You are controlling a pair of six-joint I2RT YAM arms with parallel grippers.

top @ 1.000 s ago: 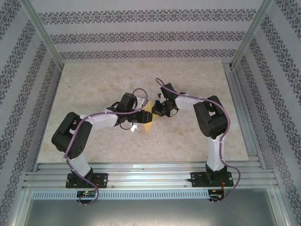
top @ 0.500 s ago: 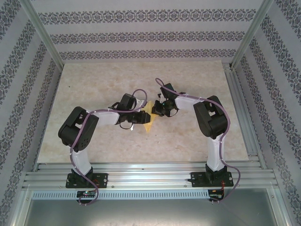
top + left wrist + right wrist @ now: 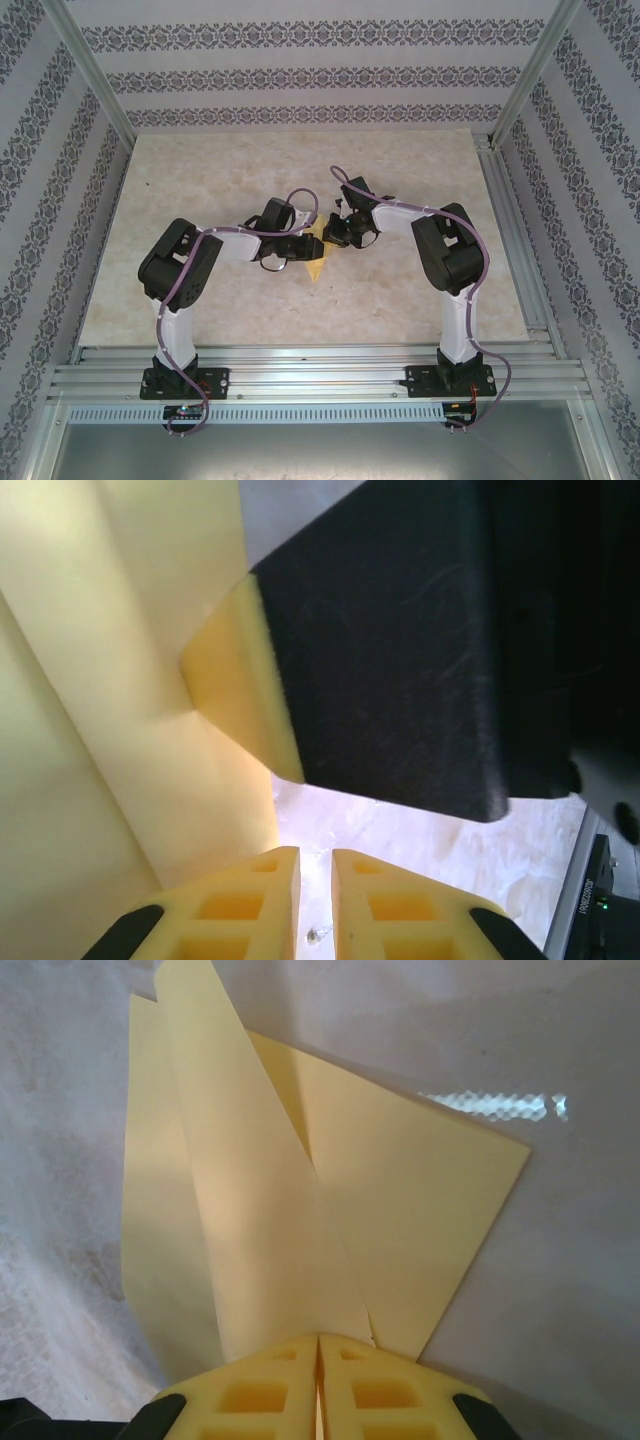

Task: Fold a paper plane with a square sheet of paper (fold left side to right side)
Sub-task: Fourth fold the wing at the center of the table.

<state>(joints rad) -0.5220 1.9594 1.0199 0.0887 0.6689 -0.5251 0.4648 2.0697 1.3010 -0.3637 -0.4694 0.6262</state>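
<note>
The mustard-yellow paper lies mid-table between both grippers, folded into a pointed, creased shape. In the right wrist view the paper has a raised flap running up into my right gripper, which is shut on it. From above, my right gripper sits at the paper's far right edge. My left gripper is at the paper's left side. In the left wrist view my left gripper is closed to a thin slit with only table showing through. The paper stands to its left, and the right gripper's black body is just ahead.
The pale marble-look table stretches wide around the paper. Metal frame rails run along its right side and a rail along its near edge. Patterned walls close in the back and sides. Purple cables loop over both arms.
My left arm's elbow has swung right and risen, and the left gripper's jaws have narrowed. The right arm and the paper have stayed put.
</note>
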